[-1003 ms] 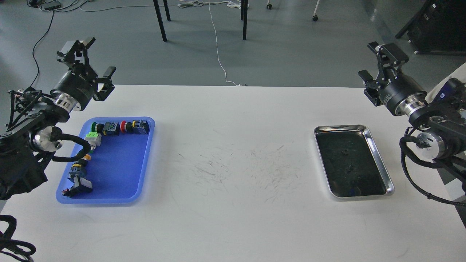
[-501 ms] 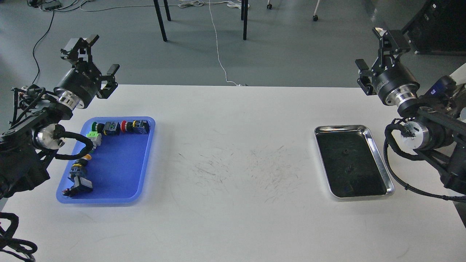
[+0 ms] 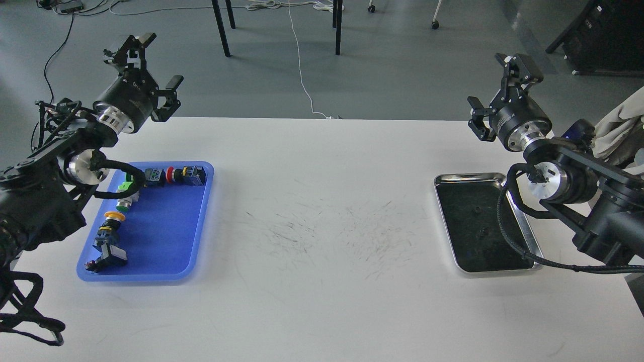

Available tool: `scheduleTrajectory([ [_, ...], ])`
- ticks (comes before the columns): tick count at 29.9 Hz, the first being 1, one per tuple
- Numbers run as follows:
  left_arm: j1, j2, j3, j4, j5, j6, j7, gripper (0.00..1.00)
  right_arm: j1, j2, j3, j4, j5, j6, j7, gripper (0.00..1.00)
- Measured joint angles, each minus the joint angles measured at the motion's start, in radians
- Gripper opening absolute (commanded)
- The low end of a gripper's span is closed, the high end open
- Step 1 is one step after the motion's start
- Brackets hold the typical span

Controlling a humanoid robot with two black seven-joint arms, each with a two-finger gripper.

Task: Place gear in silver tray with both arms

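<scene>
The silver tray (image 3: 455,178) lies on the right of the white table, its dark bottom bare. The gear, several small push-button switch parts (image 3: 173,175), sits in a blue plastic tray (image 3: 166,236) on the left. My left gripper (image 3: 153,65) is open and empty, raised above the table's far left edge, beyond the blue tray. My right gripper (image 3: 498,83) is open and empty, raised above the far right edge, behind the silver tray. The right arm and its cable cross over the silver tray's right side.
The white table (image 3: 322,211) has dark scuff marks in its middle. Beyond its far edge is grey floor with black table legs (image 3: 221,30), a white cable (image 3: 302,75) and a dark cabinet (image 3: 604,40) at the far right.
Both arms have swung inward. My left gripper moved right and up. My right gripper moved left, and its arm now overlaps the silver tray's right side. Both stay open.
</scene>
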Motion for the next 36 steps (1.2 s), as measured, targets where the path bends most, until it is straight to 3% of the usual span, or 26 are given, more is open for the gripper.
scheduleTrajectory([
  [4, -0.005, -0.048, -0.040, 0.011, -0.011, 0.013, 0.048, 0.99, 0.005, 0.054, 0.033, -0.008, 0.023, -0.002, -0.009, 0.99],
  [7, 0.007, -0.070, -0.059, 0.017, -0.018, 0.010, 0.052, 0.99, 0.005, 0.066, 0.050, -0.014, 0.067, -0.001, -0.027, 0.99],
  [12, 0.044, -0.089, -0.090, 0.020, -0.045, 0.005, 0.053, 0.99, 0.011, 0.070, 0.092, -0.024, 0.122, -0.001, -0.095, 0.99],
  [20, 0.056, -0.083, -0.126, 0.023, -0.083, 0.014, 0.060, 0.99, 0.024, 0.063, 0.108, -0.014, 0.132, -0.002, -0.112, 0.99],
  [25, 0.055, -0.058, -0.137, 0.020, -0.088, 0.004, 0.100, 0.99, 0.062, 0.049, 0.114, -0.039, 0.143, -0.007, -0.153, 0.99],
  [36, 0.061, -0.045, -0.143, 0.023, -0.099, -0.005, 0.109, 0.99, 0.059, 0.043, 0.128, -0.096, 0.153, -0.009, -0.156, 0.99],
])
